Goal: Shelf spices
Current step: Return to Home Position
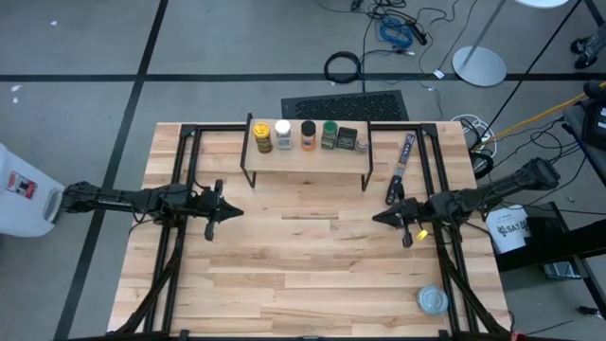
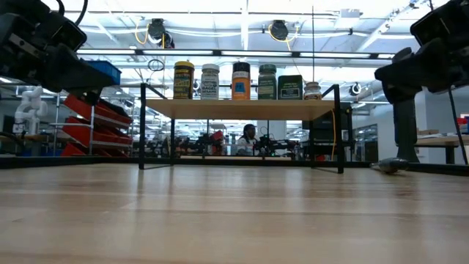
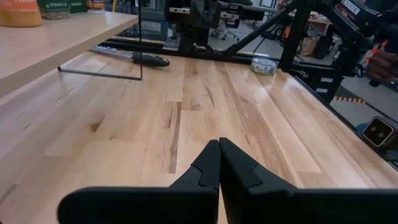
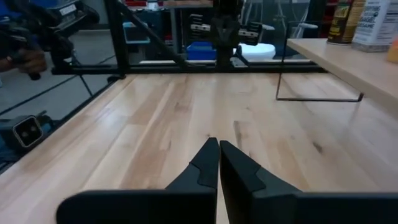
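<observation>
The shelf (image 1: 306, 158), a light plank on thin black legs, stands at the table's far middle. Several spices stand upright in a row on its top: a yellow-lidded jar (image 1: 261, 136), a white-lidded jar (image 1: 282, 134), an orange jar (image 1: 308, 135), a green-lidded jar (image 1: 329, 135), a dark square tin (image 1: 347, 137) and a small clear jar (image 2: 313, 90). My left gripper (image 1: 234, 211) hovers shut over the table's left middle, pointing right. My right gripper (image 1: 377, 218) hovers shut over the right middle, pointing left. Neither touches anything.
A long thin tool with a black handle lies right of the shelf. A flat round silver tin (image 1: 433, 300) sits near the table's near right corner. Bare wood (image 1: 303, 265) spreads between the grippers and toward the near edge. A person (image 2: 248, 138) sits in the room beyond.
</observation>
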